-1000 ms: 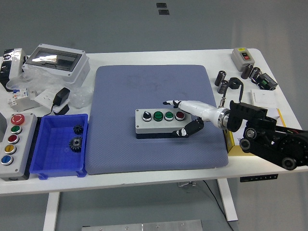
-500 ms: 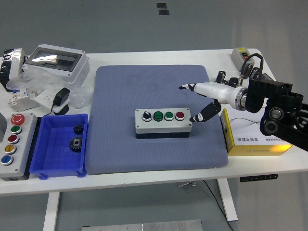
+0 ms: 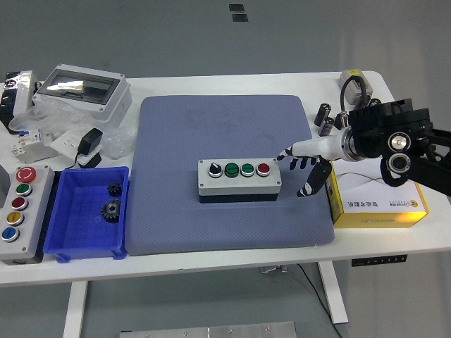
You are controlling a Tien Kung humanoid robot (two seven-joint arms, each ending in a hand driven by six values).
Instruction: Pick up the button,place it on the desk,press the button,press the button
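Head view shows the right robot hand point(image 3: 304, 169), fingers spread and empty, just beside the grey four-button control box point(image 3: 239, 177); it should press the red round button point(image 3: 263, 169) squarely with one fingertip.

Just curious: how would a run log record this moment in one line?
right hand: open, beside button box, not touching | box: on blue mat | left hand: unseen

Lighting's looking bright and even from overhead, so I'm only seeing soft shadows under stuff on my desk point(image 3: 211, 264). Everything's staying pretty sharp, with slight glare showing on the clear lid point(image 3: 76, 86) far left.
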